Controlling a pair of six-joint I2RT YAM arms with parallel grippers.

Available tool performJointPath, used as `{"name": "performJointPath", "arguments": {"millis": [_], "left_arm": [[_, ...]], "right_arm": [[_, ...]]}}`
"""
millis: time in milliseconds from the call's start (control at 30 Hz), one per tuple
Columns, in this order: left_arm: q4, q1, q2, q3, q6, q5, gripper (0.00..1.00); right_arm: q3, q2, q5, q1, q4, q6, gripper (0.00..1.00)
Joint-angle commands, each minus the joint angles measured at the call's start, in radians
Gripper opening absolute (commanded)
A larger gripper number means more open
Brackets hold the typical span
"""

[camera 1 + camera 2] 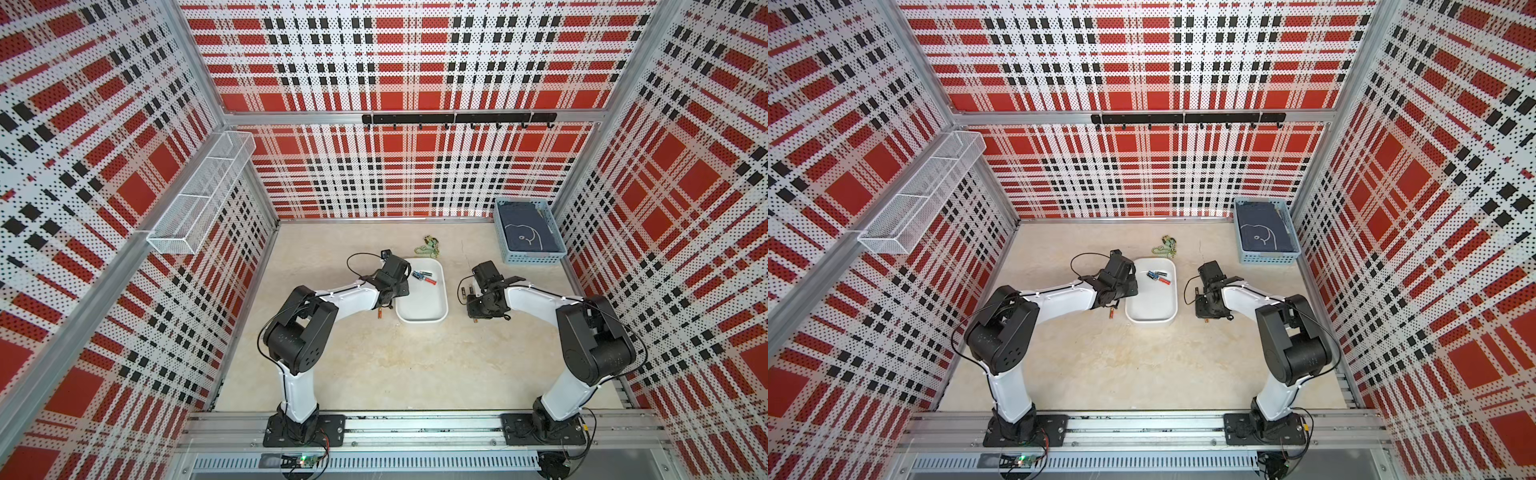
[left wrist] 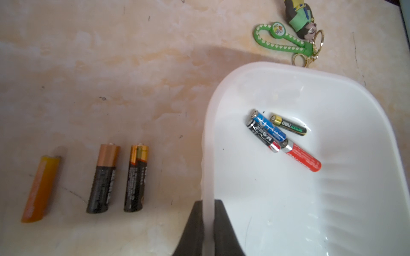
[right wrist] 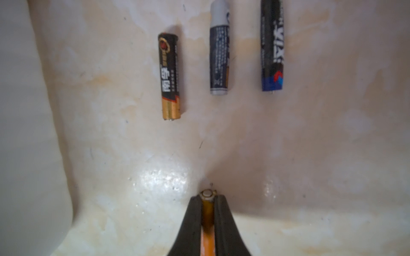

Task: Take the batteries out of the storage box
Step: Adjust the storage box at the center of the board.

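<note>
Four batteries (image 2: 269,128) lie in the box (image 2: 288,210); three cells (image 2: 103,179) sit out on the table (image 2: 133,66) one side, three cells (image 3: 219,59) the other. We've the left gripper (image 2: 208,202) pinching the box wall, the right gripper (image 3: 208,197) clamped on an orange cell (image 3: 207,212). Past halfway, we reckon.

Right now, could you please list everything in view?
storage box: one, white, mid-table
batteries in the box: four, blue, black-green, black-red, red
batteries left of the box: three, orange, two black-copper, on table
batteries right of the box: three, black-gold, grey-navy, black-blue, on table
held battery: one, orange, in right gripper
keychain: one, green, beyond the box
basket: one, light blue, far right corner, holding dark cloth
mesh shelf: one, white, left wall
hook rail: one, black, back wall
left gripper: shut on the box's wall
right gripper: shut on the held battery
</note>
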Motion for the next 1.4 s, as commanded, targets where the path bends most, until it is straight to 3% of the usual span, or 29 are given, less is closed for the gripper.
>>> {"name": "performJointPath", "arguments": {"millis": [0,367,533,867,1000,1133,1233,1367], "left_arm": [[-0.038,-0.015,-0.016,-0.017,-0.023,0.013,0.11],[-0.058,-0.030,0.001,0.011,-0.005,-0.013,0.17],[-0.079,-0.032,-0.016,0.017,-0.015,-0.038,0.31],[-0.120,-0.048,-0.099,0.065,0.004,-0.126,0.38],[-0.182,-0.078,-0.120,0.137,0.013,-0.165,0.40],[-0.225,-0.106,-0.104,0.227,0.006,-0.150,0.40],[-0.237,-0.117,-0.055,0.290,-0.020,-0.117,0.39],[-0.261,-0.119,0.040,0.382,-0.069,-0.087,0.39]], "right_arm": [[0.025,0.039,-0.013,0.026,0.019,0.030,0.01],[0.046,0.077,-0.005,0.038,0.034,0.041,0.05],[0.054,0.080,0.013,0.038,0.031,0.051,0.16],[0.071,0.042,0.026,0.038,0.015,0.042,0.27],[0.070,-0.036,0.048,0.038,0.006,0.015,0.29],[0.029,-0.179,0.112,0.038,0.053,-0.037,0.38],[-0.055,-0.308,0.211,0.038,0.135,-0.044,0.41],[-0.208,-0.463,0.238,0.039,0.292,-0.061,0.42]]}}
